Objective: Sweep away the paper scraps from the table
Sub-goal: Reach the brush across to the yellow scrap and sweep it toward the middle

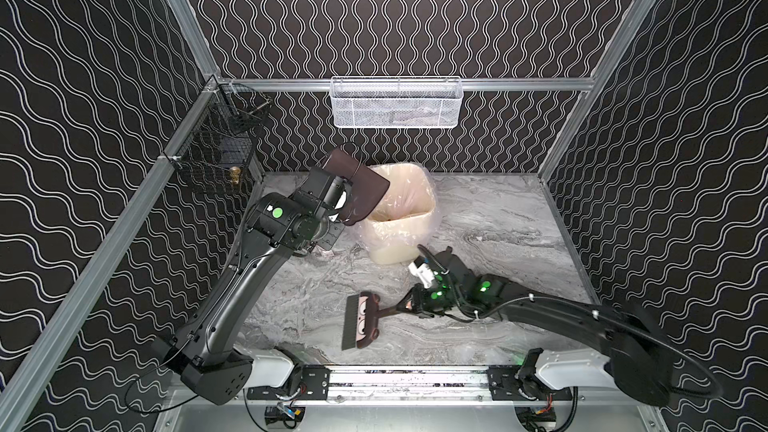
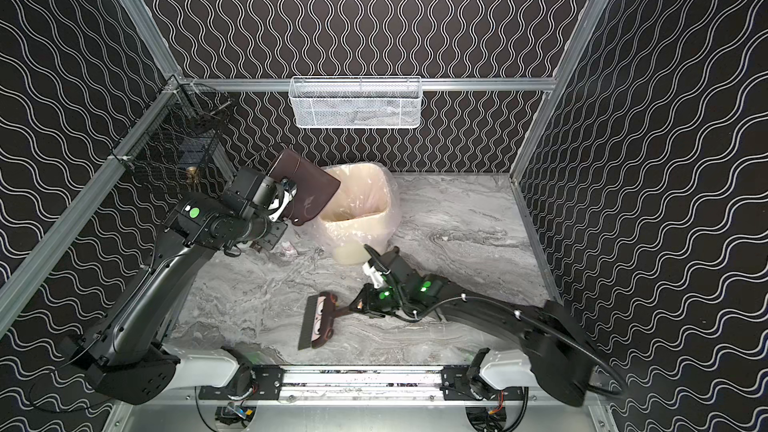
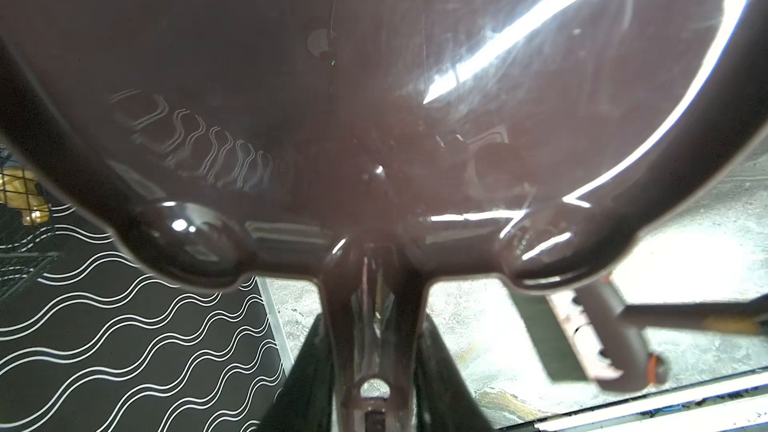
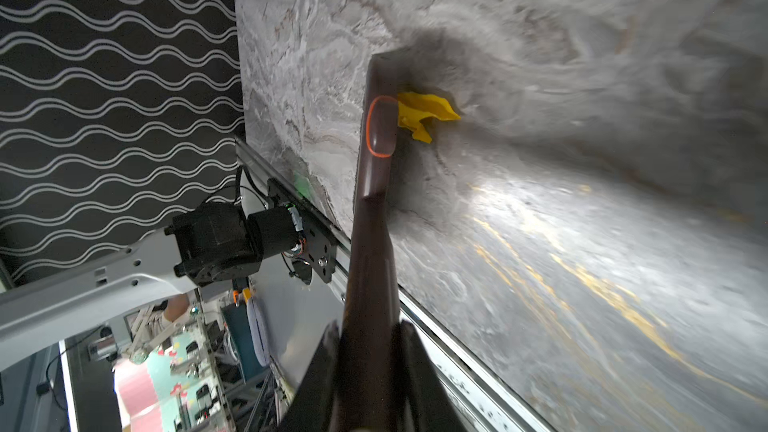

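Note:
My left gripper [image 1: 340, 205] [image 3: 374, 367] is shut on the handle of a brown dustpan [image 1: 357, 184] [image 3: 374, 97], which is raised and tilted over the lined bin [image 1: 395, 238]. My right gripper [image 1: 409, 305] [image 4: 370, 351] is shut on the handle of a brown brush [image 1: 363, 320] [image 4: 376, 139], whose head moves over the marble table [image 1: 498, 222] near the front. In the right wrist view a yellow paper scrap [image 4: 428, 114] lies against the brush head. A small pale scrap [image 2: 288, 249] lies on the table under the left arm, left of the bin.
A white mesh basket [image 1: 395, 103] hangs on the back rail. A black wire basket [image 1: 216, 147] hangs at the left wall. An aluminium rail [image 1: 407, 380] with both arm bases runs along the table's front edge. Black wavy-lined walls close in three sides.

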Motion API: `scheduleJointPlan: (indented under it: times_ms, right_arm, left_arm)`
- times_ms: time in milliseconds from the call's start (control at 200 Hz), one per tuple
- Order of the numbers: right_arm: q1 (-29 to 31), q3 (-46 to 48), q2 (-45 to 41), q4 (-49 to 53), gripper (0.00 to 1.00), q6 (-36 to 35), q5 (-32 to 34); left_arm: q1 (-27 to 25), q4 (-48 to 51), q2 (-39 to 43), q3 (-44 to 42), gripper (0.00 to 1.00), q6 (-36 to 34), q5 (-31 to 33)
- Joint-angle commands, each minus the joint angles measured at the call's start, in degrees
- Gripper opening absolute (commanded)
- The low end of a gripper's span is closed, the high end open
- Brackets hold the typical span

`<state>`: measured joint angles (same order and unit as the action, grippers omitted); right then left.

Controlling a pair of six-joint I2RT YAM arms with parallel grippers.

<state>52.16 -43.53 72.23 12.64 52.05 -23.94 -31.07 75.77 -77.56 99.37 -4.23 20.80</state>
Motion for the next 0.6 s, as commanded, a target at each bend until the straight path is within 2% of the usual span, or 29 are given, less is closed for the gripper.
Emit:
scheduleJointPlan:
  times_ms: [0, 115, 310, 476, 596]
  right_arm:
    - [-0.7, -1.9, -4.3, 12.7, 0.0, -2.9, 5.5]
    - [0.0, -6.4, -5.0, 13.2, 0.0, -5.0, 3.7]
    - [0.7, -13.3, 1.3, 13.8, 0.0, -8.7, 3.0]
    - [-5.0, -11.3, 2.9, 13.2, 0.0, -11.3, 0.3]
    - [-8.8, -8.9, 1.0, 16.9, 0.0, -13.6, -1.4]
  left_arm:
    - [0.1, -0.2, -0.1, 0.8, 0.0, 1.1, -1.2]
    - [0.1, 0.0, -0.1, 1.4, 0.0, 1.1, -2.9]
    - [-0.1, 0.2, -0.8, 3.5, 0.0, 0.4, -5.4]
    - [-1.8, 1.2, -1.5, 3.9, 0.0, 0.1, -7.3]
    - [-5.9, 1.8, -1.6, 3.6, 0.0, -0.6, -5.4]
